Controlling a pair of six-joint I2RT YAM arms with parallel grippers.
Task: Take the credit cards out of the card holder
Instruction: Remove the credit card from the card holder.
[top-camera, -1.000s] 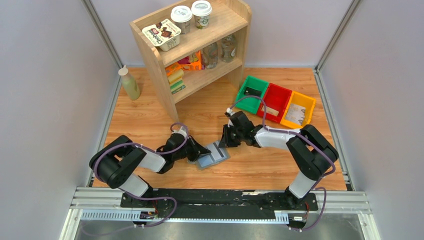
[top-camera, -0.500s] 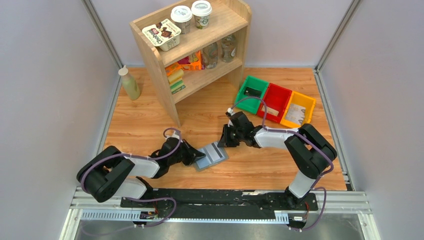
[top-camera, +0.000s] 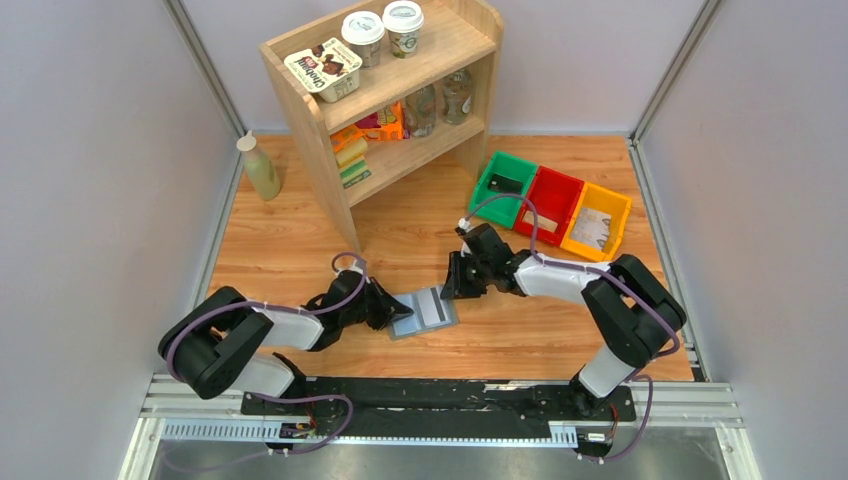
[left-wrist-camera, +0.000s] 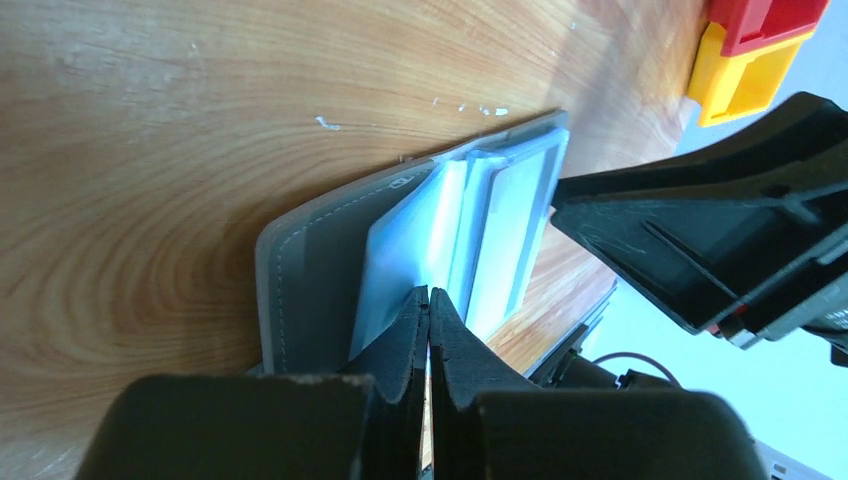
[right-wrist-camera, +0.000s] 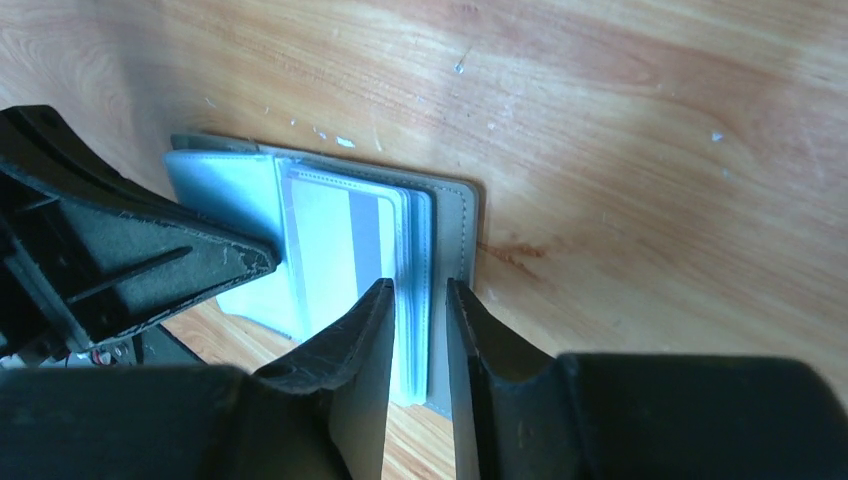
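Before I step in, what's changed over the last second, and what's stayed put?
The left arm drew its elbow back and leftward, and the left end effector, shut, slid slightly left on the card holder. The right end effector stayed at the holder's right side; the holder and bins held their places.

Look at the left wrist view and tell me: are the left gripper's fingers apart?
No, the left gripper's fingertips are pressed together with no gap, at the inner pocket of the open card holder.
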